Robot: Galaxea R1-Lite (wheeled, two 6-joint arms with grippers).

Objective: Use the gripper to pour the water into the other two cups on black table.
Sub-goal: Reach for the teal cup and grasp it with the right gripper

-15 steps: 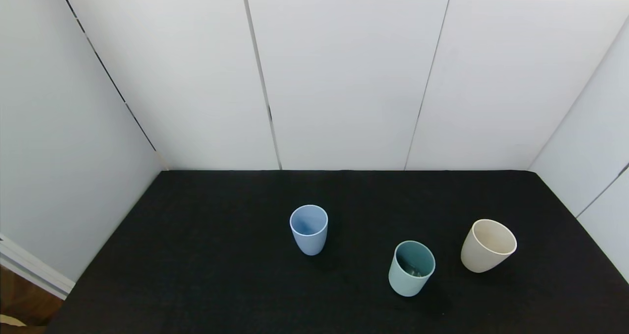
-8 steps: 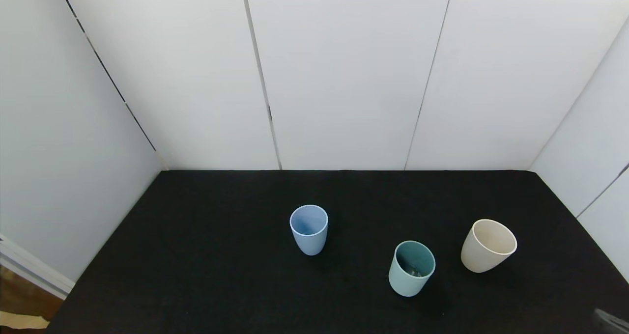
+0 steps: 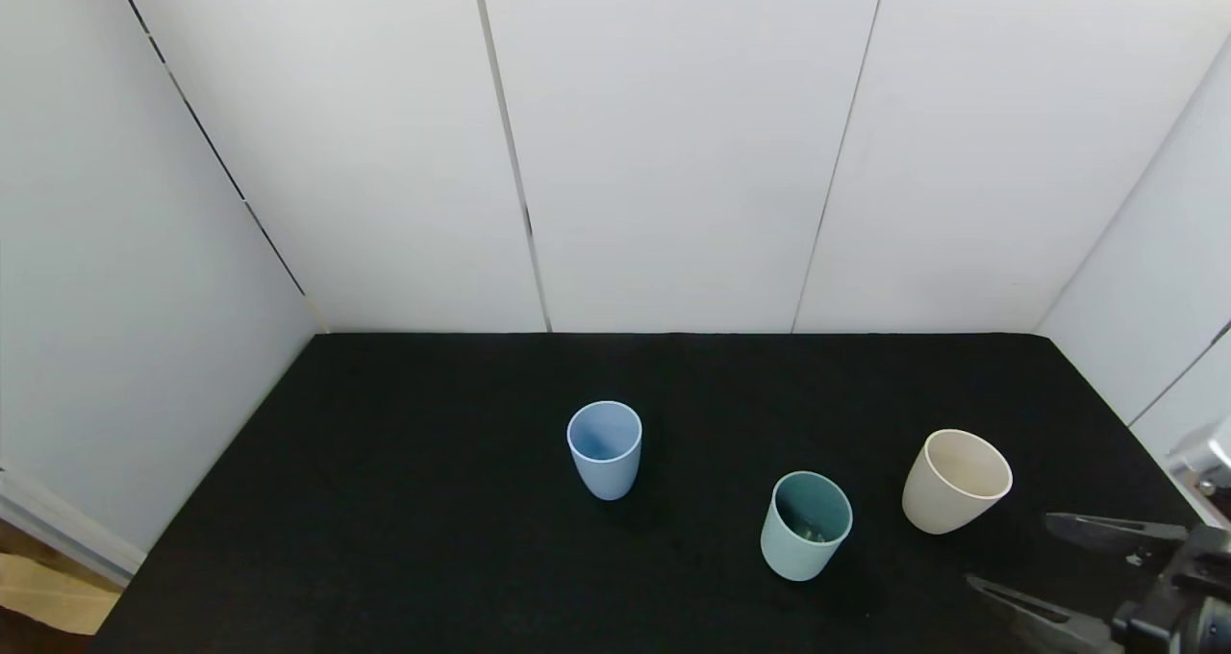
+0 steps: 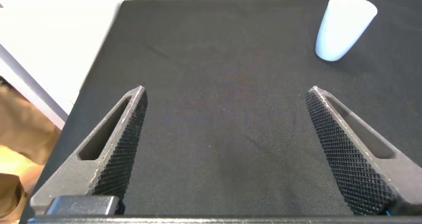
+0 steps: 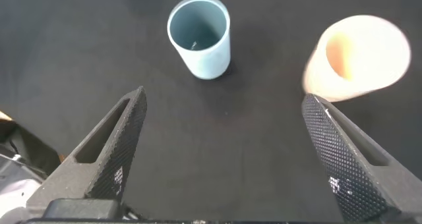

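Three cups stand on the black table [image 3: 385,500]. The light blue cup [image 3: 605,449] is in the middle, the cream-beige cup [image 3: 954,480] at the right. Between them, nearer me, is the teal-green cup [image 3: 806,525] with a faint glint of water [image 3: 813,535] at its bottom. My right gripper [image 3: 1010,553] is open and empty at the table's front right, apart from the cups. In the right wrist view it [image 5: 224,100] faces the teal-green cup [image 5: 200,36] and the cream-beige cup [image 5: 359,56]. My left gripper [image 4: 226,91] is open and empty over bare table, out of the head view; the light blue cup [image 4: 343,28] shows far off.
White panel walls [image 3: 673,144] close the table at the back and both sides. The table's left edge [image 4: 99,59] drops to a wooden floor [image 3: 48,587]. Bare black cloth lies to the left of the light blue cup.
My right gripper has come into the head view at the bottom right and moved down toward the cups. The cups have not moved.
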